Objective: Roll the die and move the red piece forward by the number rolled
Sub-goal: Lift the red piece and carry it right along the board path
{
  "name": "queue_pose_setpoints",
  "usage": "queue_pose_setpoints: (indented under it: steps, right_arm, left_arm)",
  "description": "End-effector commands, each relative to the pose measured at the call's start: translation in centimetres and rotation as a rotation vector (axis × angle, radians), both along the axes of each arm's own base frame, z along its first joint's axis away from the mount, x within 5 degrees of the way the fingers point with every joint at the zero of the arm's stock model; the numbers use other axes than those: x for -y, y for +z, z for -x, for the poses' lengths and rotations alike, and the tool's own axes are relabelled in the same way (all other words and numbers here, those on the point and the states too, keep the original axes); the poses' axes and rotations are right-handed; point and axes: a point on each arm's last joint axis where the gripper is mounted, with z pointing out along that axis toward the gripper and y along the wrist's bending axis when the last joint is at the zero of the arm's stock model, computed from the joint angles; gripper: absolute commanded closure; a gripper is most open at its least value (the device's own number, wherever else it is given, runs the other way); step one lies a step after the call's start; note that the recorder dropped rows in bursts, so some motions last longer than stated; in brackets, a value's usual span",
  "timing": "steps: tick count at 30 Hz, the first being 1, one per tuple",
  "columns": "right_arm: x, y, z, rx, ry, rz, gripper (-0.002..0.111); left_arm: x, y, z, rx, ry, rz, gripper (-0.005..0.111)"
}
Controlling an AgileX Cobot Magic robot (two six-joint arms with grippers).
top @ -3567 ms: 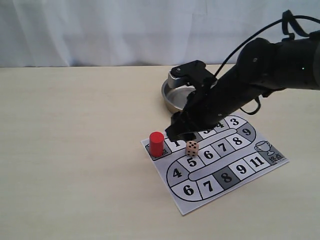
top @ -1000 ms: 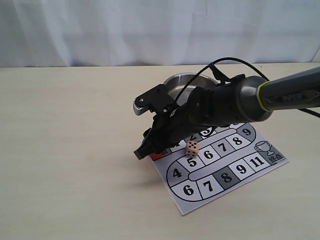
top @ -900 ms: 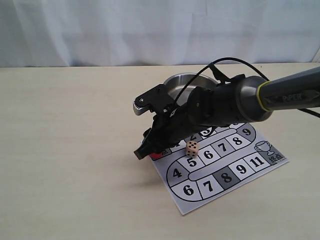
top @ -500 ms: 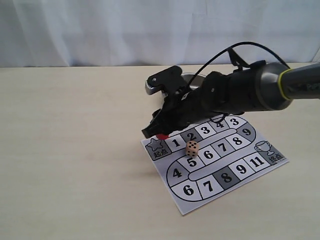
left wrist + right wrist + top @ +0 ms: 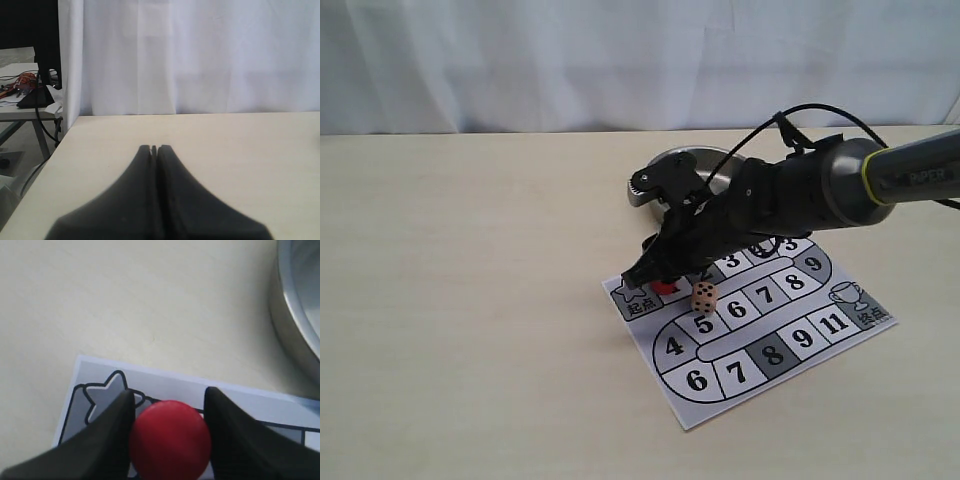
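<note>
Table (image 5: 470, 300), PIPER arm (image 5: 840, 185), pincer (image 5: 170, 396) gripping red piece (image 5: 170, 442)

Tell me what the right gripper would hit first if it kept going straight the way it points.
The right gripper, shut on the red piece, points down at the board. Going straight on, the piece's base would probably meet it first, beside the star square; the height above it is unclear.

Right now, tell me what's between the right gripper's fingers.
The red piece. The right wrist view shows the fingers against both its sides, above the board beside the star square.
</note>
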Motion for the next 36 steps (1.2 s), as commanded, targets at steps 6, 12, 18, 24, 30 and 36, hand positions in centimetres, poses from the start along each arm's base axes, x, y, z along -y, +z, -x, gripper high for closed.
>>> queue_pose_setpoints:
  steps: [6,12,18,24,30,36]
  right_arm:
    - [1.1,2.0,-0.5,0.058,-0.020,-0.011,0.104]
    - [3.6,2.8,-1.2,0.036,-0.079,-0.017,0.104]
    - [4.5,2.8,-1.5,0.024,-0.100,-0.017,0.104]
    - [4.5,2.3,-1.6,0.024,-0.102,-0.013,0.104]
    - [4.4,0.1,-1.5,-0.050,-0.095,0.010,0.104]
    - [4.4,0.4,-1.5,-0.037,-0.098,0.007,0.104]
  left_arm:
    - [0.0,0.3,0.0,0.017,-0.001,0.003,0.107]
    - [0.0,0.3,0.0,0.017,-0.001,0.003,0.107]
    - [0.0,0.3,0.0,0.017,-0.001,0.003,0.107]
    - [0.0,0.3,0.0,0.017,-0.001,0.003,0.107]
    - [0.0,0.3,0.0,0.017,-0.001,0.003,0.107]
    - [0.0,0.3,0.0,0.017,-0.001,0.003,0.107]
